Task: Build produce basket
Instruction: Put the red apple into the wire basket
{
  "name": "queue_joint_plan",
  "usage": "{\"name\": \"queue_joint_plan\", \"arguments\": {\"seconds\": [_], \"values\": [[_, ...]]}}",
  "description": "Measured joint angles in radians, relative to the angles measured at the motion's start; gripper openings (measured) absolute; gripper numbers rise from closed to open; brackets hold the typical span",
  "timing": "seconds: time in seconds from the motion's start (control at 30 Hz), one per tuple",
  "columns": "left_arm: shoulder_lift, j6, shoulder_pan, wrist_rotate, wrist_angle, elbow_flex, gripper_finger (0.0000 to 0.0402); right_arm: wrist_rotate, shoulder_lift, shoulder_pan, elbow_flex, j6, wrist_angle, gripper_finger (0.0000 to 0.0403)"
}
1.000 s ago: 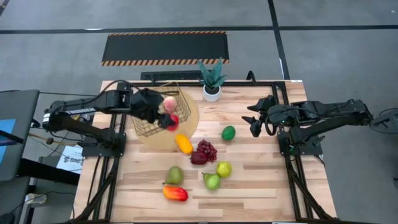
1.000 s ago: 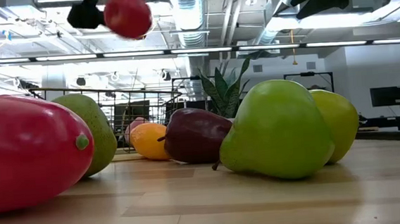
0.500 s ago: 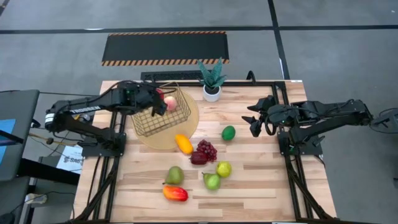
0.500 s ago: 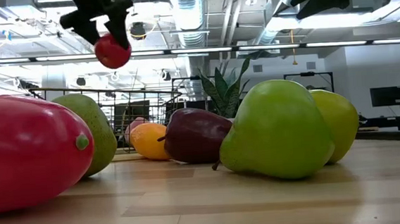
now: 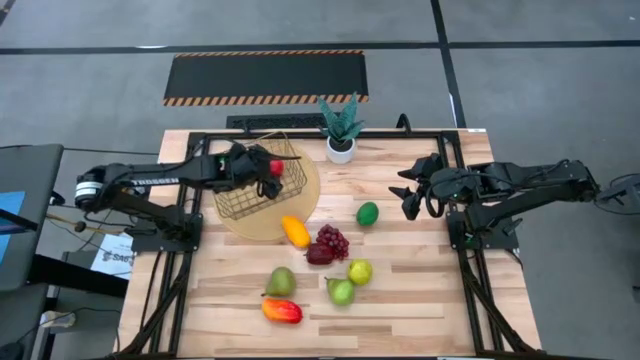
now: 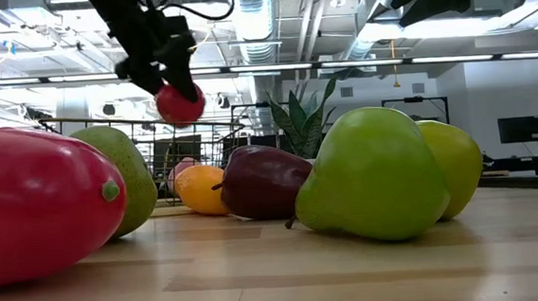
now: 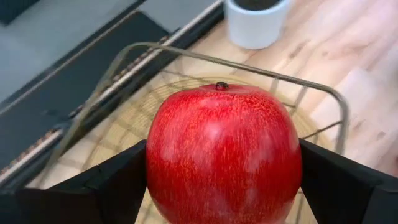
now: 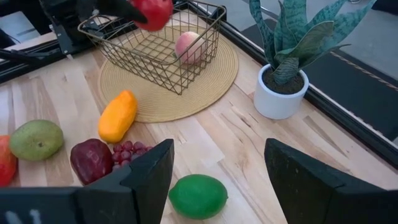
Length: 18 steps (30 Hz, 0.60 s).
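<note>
left hand [image 5: 268, 166] pinching a red apple [image 5: 274, 167] between both fingers [image 7: 112, 186], held above the open top of the basket [image 5: 240, 198], inside its rim line. a peach [image 8: 189, 46] lies in the basket, which stands on a round woven mat [image 5: 305, 195] near the bench's [image 5: 420, 300] far left corner. right hand [image 5: 408, 192] spread, empty, hovering above the bench's right side, well apart from the basket. a lime [image 5: 368, 213] lies between the two hands. loose produce in the middle and near part of the bench: orange mango [image 5: 295, 231] at the mat's edge, grapes [image 5: 334, 240], dark red apple [image 5: 319, 254], three green fruits [image 5: 340, 291], red mango [image 5: 282, 311]. open wood on the bench's right half and near edge. a potted plant [image 5: 341, 128] stands at the far edge. a black frame borders the bench; grey floor and a striped black mat [image 5: 265, 77] lie beyond.
</note>
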State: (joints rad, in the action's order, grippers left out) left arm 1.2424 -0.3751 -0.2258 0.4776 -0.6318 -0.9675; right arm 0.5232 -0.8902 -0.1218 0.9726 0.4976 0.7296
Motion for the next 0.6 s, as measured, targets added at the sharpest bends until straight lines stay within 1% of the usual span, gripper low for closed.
{"name": "queue_joint_plan", "arguments": {"seconds": [0.1, 0.2, 0.33, 0.47, 0.6], "values": [[0.035, 0.03, -0.002, 0.0, 0.061, 0.021, 0.0339, 0.0, 0.0, 0.0, 0.0, 0.003, 0.003, 0.0273], [0.076, 0.066, -0.006, 0.004, 0.071, 0.033, 0.0339, 0.0, 0.0, 0.0, 0.0, 0.011, 0.003, 0.0273], [0.146, 0.109, -0.012, -0.04, 0.077, 0.041, 0.0339, 0.0, 0.0, 0.0, 0.0, 0.011, 0.004, 0.0273], [0.206, 0.15, -0.013, -0.062, 0.097, 0.038, 0.0339, 0.0, 0.0, 0.0, 0.0, 0.01, 0.004, 0.0273], [0.238, 0.196, -0.02, -0.097, 0.126, 0.039, 0.0339, 0.0, 0.0, 0.0, 0.0, 0.01, 0.004, 0.0273]]}}
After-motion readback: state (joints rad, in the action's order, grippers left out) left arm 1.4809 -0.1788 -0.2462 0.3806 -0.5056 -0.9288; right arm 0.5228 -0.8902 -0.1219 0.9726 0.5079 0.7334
